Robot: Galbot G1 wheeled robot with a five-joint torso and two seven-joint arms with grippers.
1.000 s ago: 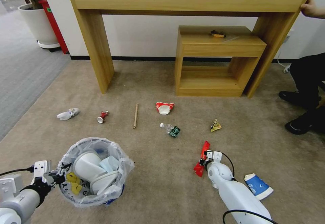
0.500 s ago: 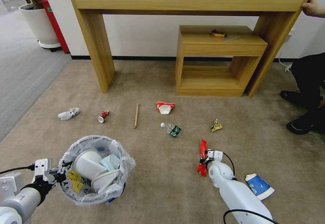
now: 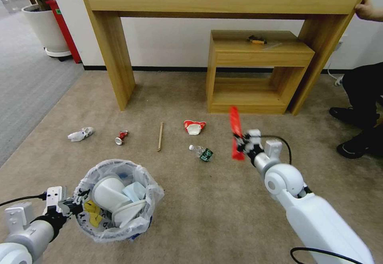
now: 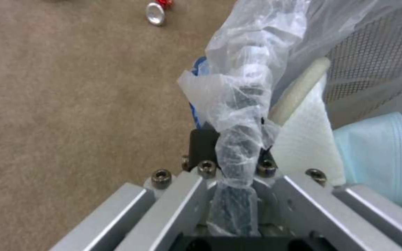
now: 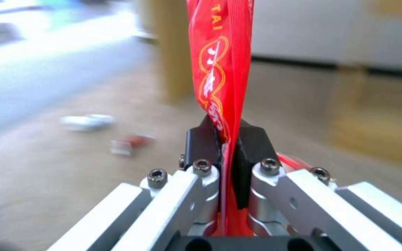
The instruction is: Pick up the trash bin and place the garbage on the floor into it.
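Red wrapper (image 3: 235, 133) now lifted off carpet, pinched upright in right gripper (image 3: 240, 143)

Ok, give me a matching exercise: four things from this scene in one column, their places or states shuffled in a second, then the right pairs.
Things:
1. red wrapper
2. trash bin
3. wooden stick
4. black-and-yellow tool

Places or states:
A. lying on the carpet
B. on top of the low wooden shelf
C. pinched in the right gripper, lifted off the floor
D. rim clamped by the left gripper

Pairs: 1-C, 2-D, 3-A, 4-B
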